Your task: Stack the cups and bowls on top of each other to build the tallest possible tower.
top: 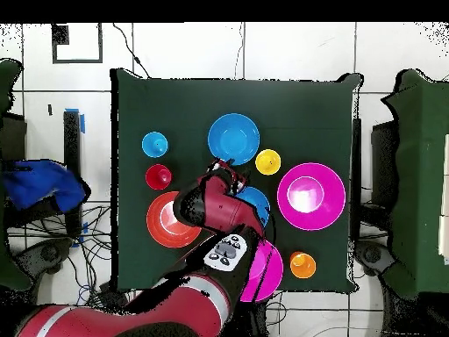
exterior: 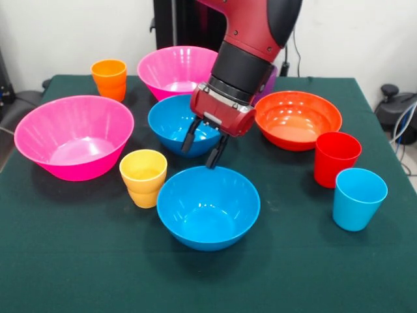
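My gripper [exterior: 203,147] is open and empty, hanging over the gap between the two blue bowls, one finger by the back rim of the near bowl. In the overhead view the gripper [top: 224,167] lies between the two blue bowls [top: 233,139] [top: 259,200]. The near blue bowl [exterior: 208,205] stands just in front. The yellow cup [exterior: 143,177] is beside it. The red cup [exterior: 335,158] and light blue cup [exterior: 359,198] stand at the right. The orange cup [exterior: 109,79] is at the far left. The purple cup [exterior: 270,79] is mostly hidden behind the arm. Nothing is stacked.
Two pink bowls [exterior: 73,137] [exterior: 174,67] stand at the left and back. The orange-red bowl [exterior: 298,119] is right of the arm. All sit on the green table [exterior: 78,267]. A blue cloth [top: 39,184] shows beyond the table's edge in the overhead view.
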`<state>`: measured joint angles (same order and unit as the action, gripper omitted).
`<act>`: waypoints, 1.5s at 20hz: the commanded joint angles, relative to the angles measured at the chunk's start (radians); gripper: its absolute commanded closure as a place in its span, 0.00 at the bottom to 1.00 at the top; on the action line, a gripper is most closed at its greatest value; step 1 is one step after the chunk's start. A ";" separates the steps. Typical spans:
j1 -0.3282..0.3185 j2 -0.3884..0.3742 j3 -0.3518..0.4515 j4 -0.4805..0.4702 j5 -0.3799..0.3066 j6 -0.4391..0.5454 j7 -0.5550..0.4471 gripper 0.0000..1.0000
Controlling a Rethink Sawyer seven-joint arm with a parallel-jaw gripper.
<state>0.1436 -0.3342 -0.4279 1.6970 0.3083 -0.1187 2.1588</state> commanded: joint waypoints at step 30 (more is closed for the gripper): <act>-0.133 0.088 0.106 -0.129 -0.201 0.049 0.002 0.00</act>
<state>0.0454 -0.3047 -0.4476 1.6793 0.1849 -0.1189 2.1588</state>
